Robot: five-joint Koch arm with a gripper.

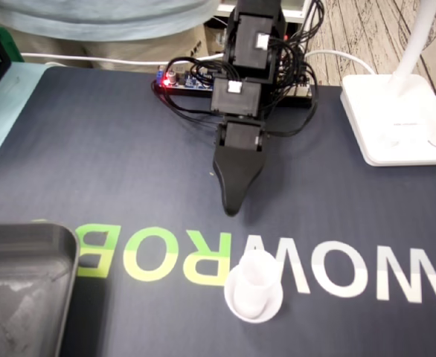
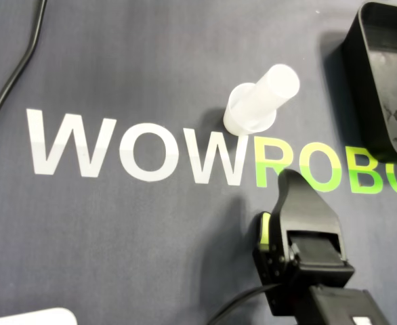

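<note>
Here in the fixed view the gripper (image 1: 233, 208) hangs mid-frame, and the white tube (image 1: 254, 288) stands in a white cup on the mat (image 1: 91, 149) just below it, slightly right. In the overhead view the tube (image 2: 263, 101) sits up-frame of the gripper (image 2: 292, 181), slightly left. The jaws are part open.
</note>
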